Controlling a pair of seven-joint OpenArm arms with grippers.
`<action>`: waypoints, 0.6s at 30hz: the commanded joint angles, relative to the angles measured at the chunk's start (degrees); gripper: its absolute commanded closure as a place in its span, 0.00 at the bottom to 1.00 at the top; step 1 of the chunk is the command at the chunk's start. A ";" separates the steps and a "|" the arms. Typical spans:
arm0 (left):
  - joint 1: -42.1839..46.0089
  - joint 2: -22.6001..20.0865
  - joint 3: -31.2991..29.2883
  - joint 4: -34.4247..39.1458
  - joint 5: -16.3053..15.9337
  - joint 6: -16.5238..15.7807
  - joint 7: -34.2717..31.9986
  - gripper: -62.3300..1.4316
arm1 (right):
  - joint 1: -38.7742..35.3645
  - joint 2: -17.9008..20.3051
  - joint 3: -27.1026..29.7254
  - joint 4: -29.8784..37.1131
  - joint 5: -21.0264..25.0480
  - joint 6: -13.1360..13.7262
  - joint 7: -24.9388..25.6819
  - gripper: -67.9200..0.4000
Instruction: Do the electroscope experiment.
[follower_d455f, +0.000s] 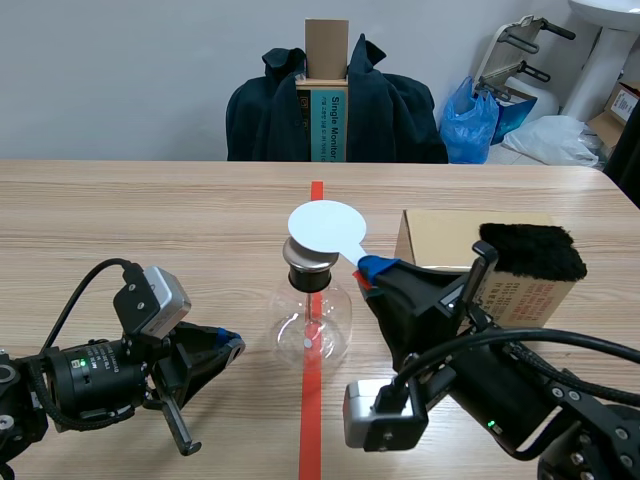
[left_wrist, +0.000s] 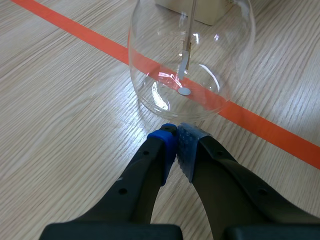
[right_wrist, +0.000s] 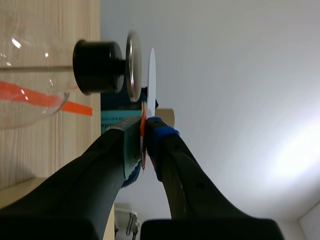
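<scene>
At the desk's (follower_d455f: 150, 220) left, we see our left jaws closed on nothing, tips just short of the glass flask (follower_d455f: 313, 325) standing on the red tape. Our right jaws grip the white disc (follower_d455f: 327, 227) by its handle (held flat just above the flask's cap). Rightmost: a box (follower_d455f: 440, 240), black fur (follower_d455f: 532, 252) at its right end.

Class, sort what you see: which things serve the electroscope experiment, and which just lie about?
For the job: electroscope; white disc, held by the right gripper; black fur, probably for rubbing.
Lying about: box; coat; blue bag.
</scene>
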 joint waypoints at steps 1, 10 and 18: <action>-0.31 0.44 -0.63 1.09 -0.57 -0.15 -0.81 0.93 | 0.35 0.74 0.39 1.73 0.68 -0.61 -1.81 0.98; -0.31 0.44 -0.63 1.09 -0.57 -0.15 -0.61 0.93 | 0.35 0.76 0.39 1.73 0.70 -0.61 -17.20 0.98; -0.31 0.44 -0.63 1.09 -0.57 -0.15 -0.61 0.93 | 0.35 0.76 0.39 1.73 0.70 -0.61 -23.56 0.98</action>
